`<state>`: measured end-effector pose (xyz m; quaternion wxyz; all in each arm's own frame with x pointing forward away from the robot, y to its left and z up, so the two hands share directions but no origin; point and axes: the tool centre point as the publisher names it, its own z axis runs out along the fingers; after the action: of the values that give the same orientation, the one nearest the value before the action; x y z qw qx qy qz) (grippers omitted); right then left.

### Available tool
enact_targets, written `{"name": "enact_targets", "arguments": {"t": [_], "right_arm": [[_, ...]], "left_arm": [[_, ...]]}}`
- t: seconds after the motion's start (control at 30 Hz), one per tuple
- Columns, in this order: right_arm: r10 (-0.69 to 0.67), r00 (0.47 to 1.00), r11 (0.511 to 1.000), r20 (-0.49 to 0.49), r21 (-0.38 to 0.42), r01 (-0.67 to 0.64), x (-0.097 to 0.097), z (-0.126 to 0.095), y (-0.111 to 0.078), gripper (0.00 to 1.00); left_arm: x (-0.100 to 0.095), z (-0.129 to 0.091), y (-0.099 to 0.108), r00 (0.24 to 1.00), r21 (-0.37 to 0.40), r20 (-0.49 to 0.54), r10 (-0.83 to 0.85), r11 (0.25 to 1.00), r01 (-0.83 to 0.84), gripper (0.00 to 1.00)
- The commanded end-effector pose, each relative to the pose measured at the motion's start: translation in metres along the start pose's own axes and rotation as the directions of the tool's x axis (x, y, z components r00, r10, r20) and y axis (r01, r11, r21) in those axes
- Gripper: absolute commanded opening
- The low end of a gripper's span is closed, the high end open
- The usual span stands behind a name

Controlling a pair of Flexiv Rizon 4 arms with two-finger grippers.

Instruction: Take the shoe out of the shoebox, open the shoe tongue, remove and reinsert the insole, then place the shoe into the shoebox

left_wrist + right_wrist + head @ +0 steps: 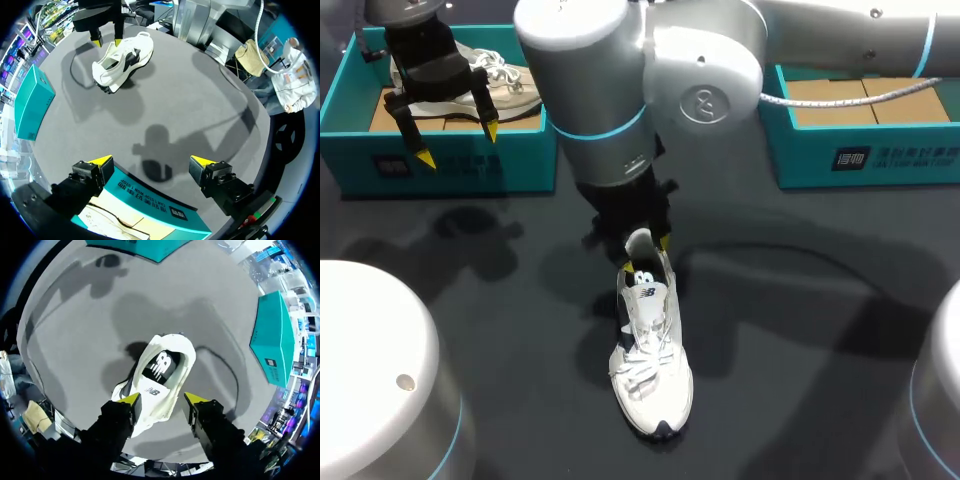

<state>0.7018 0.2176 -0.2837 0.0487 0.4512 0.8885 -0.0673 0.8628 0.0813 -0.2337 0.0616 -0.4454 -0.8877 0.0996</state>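
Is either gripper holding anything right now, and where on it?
Left gripper is open and empty. Right gripper straddles the heel end of the white shoe; whether it actually grips it cannot be told.

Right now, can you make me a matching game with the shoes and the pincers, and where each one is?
Things: 1 white shoe; 2 beige shoe; 3 left pincer; 4 right pincer.
Places: A above the left shoebox; B on the table; C at the white shoe's heel; D inside the left shoebox.
Pairs: 1-B, 2-D, 3-A, 4-C.
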Motion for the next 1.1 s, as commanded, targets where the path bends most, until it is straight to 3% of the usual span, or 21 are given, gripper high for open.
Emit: {"name": "enact_targets", "arguments": {"t": [0.03,0.37,0.63,0.83,1.1], "right_arm": [[-0.485,0.869,0.857,0.1,-0.14,0.495,-0.003,-0.011,0.002,1.0],[-0.485,0.869,0.857,0.1,-0.14,0.495,-0.003,-0.011,0.002,1.0],[-0.643,0.745,0.741,0.176,-0.101,0.664,-0.014,-0.012,0.021,1.0],[-0.672,0.722,0.711,0.165,-0.129,0.691,-0.021,-0.004,0.035,1.0],[-0.674,0.723,0.709,0.155,-0.14,0.691,-0.027,0.015,0.049,1.0]], "left_arm": [[0.001,0.0,0.0,1.0,-0.003,0.001,0.0,1.0,0.0,1.0],[0.001,0.0,0.0,1.0,-0.003,0.001,0.0,1.0,0.0,1.0],[0.001,0.0,0.0,1.0,-0.003,0.001,0.0,1.0,0.0,1.0],[0.001,0.0,0.0,1.0,-0.003,0.001,0.0,1.0,0.0,1.0],[0.001,0.0,0.0,1.0,-0.003,0.001,0.0,1.0,0.0,1.0]]}}
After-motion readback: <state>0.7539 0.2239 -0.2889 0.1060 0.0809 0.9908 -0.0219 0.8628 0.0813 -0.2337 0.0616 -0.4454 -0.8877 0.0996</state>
